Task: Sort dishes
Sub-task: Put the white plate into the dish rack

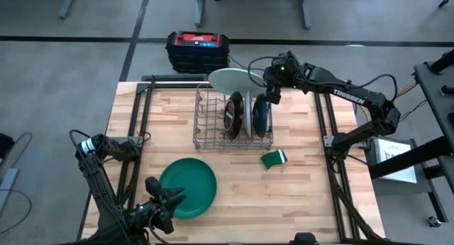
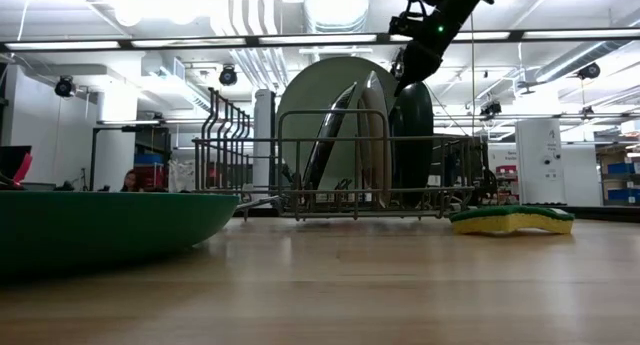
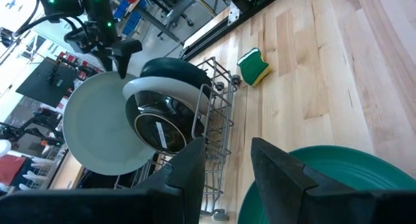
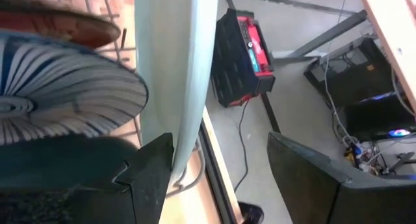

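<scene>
Your dishes were split between the wire rack [image 1: 233, 121] and the bare table [image 1: 305, 188]. In the rack stood the dark red-brown plate [image 1: 233, 115] on edge, with a thin white plate [image 1: 248, 116] just beside it and the dark teal plate [image 1: 260, 116] next along, all upright in neighbouring slots. The large pale plate [image 1: 230, 79] leaned at the rack's far end, its rim reaching past the table's back edge. From table height these stood as a tight row, the pale plate [image 2: 322, 120] behind the others and the teal one [image 2: 414, 135] nearest the sponge [image 2: 512, 219].

Your right gripper [image 1: 273, 89] hung above the far right corner of the rack, just over the teal plate's upper rim and beside the pale plate. Its fingers stood wide apart with nothing between them; in the right wrist view the pale plate's edge [image 4: 175, 68] ran close past one finger [image 4: 146, 178], and whether they touched could not be told.

The green plate [image 1: 187, 187] lay flat on the near left part of the table, well apart from the rack. Your left gripper [image 1: 164, 200] hung well above that plate's near left rim, fingers parted slightly, with nothing between them.

The green sponge [image 1: 274, 158] lay on the wood just off the rack's near right corner. A black and red box [image 1: 197, 49] sat on the floor beyond the table.
</scene>
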Controlling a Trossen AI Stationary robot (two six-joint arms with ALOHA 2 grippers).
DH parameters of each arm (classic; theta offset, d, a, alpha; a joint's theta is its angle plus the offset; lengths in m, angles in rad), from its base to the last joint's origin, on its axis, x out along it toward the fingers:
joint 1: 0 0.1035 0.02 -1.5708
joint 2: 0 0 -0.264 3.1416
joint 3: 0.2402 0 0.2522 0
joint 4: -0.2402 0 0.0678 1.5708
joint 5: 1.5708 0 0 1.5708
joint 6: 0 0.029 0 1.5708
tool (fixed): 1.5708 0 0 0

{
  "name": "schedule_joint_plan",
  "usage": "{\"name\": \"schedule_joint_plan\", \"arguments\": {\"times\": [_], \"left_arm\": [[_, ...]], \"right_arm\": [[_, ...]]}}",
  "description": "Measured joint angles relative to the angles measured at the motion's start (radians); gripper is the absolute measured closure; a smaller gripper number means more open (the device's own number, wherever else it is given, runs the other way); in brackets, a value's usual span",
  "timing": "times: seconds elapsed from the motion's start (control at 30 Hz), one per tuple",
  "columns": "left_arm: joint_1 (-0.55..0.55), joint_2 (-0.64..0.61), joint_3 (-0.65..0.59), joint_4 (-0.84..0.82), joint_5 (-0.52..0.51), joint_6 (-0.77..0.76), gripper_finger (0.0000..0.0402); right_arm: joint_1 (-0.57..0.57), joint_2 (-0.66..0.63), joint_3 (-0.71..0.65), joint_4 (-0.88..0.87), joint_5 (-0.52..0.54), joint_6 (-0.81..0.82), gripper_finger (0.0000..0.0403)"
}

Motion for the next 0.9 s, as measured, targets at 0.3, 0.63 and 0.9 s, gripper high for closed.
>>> {"name": "schedule_joint_plan", "arguments": {"times": [0.3, 0.63, 0.9], "left_arm": [[0.0, 0.0, 0.0, 0.0, 0.0, -0.002, 0.0286], [0.0, 0.0, 0.0, 0.0, 0.0, -0.002, 0.0286], [0.0, 0.0, 0.0, 0.0, 0.0, -0.002, 0.0286]], "right_arm": [[0.0, -0.004, 0.0, -0.05, 0.023, -0.004, 0.0162], [0.0, -0.005, 0.0, -0.052, 0.022, -0.04, 0.0179], [0.003, -0.005, 0.0, 0.014, 0.018, -0.071, 0.0187]]}}
